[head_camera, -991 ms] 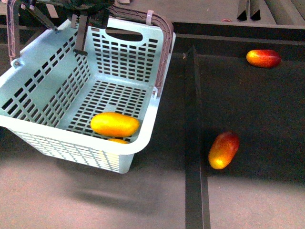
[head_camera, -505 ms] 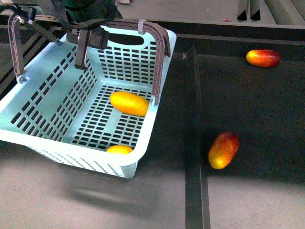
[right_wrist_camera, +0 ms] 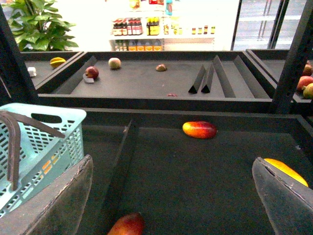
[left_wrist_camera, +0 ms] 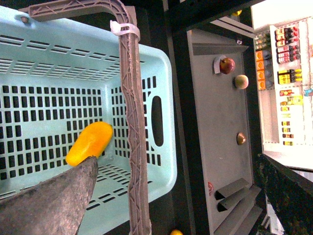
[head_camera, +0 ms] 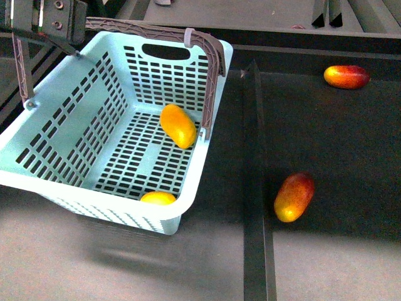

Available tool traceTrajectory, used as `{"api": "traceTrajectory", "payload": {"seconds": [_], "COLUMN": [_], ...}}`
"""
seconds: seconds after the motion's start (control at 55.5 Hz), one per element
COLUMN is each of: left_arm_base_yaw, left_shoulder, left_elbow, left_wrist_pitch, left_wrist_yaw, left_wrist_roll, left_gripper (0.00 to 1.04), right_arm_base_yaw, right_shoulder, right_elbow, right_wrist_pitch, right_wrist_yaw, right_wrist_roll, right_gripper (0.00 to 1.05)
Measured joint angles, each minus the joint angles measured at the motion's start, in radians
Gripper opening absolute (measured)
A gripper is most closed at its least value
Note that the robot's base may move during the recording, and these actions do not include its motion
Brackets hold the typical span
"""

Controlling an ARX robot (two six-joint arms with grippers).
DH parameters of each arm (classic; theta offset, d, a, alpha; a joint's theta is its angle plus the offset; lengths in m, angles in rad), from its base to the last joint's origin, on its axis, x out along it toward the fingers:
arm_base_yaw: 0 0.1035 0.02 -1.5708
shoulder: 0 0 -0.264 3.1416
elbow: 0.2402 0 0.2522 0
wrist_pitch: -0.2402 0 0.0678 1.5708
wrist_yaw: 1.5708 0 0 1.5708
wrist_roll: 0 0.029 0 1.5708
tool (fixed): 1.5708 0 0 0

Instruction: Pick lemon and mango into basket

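Desk: dark shelf, two red-blushed fruits [head_camera: 294, 197] at 3 o'clock.
Basket [head_camera: 207, 144]: light, stiff; take by handle [head_camera: 210, 69].
Mango [head_camera: 177, 125]: inside, smooth, slippery.
Lemon [head_camera: 158, 197]: inside, near front wall.
Left jaws: cannot tell.
Right jaws [right_wrist_camera: 171, 196]: released, empty.

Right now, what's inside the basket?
The basket holds the mango on its slotted floor and the lemon at the near wall. The rim hides the lemon's lower part.
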Motion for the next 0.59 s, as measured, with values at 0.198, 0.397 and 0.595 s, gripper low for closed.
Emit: {"api": "traceTrajectory", "payload": {"seconds": [0.198, 0.397, 0.595], "left_arm_base_yaw": [0.018, 0.140, 0.258], "left_shoulder": [-0.026, -0.240, -0.431], "left_elbow": [-0.089, -0.596, -0.864], "left_wrist_pitch": [0.224, 1.112, 1.203], "left_wrist_yaw": [0.092, 0.295, 0.408], "left_wrist_roll": [0.190, 1.260, 1.702], "left_gripper": [0.90, 0.53, 0.10], "right_arm_base_yaw": [0.000, 0.000, 0.000], "right_shoulder": [0.000, 0.000, 0.000], "right_elbow": [0.000, 0.000, 0.000], "right_wrist_pitch": [0.000, 0.000, 0.000], "right_wrist_yaw": [-0.001, 0.002, 0.002], "right_wrist_roll": [0.000, 0.000, 0.000], "right_gripper": [0.96, 0.96, 0.96]}}
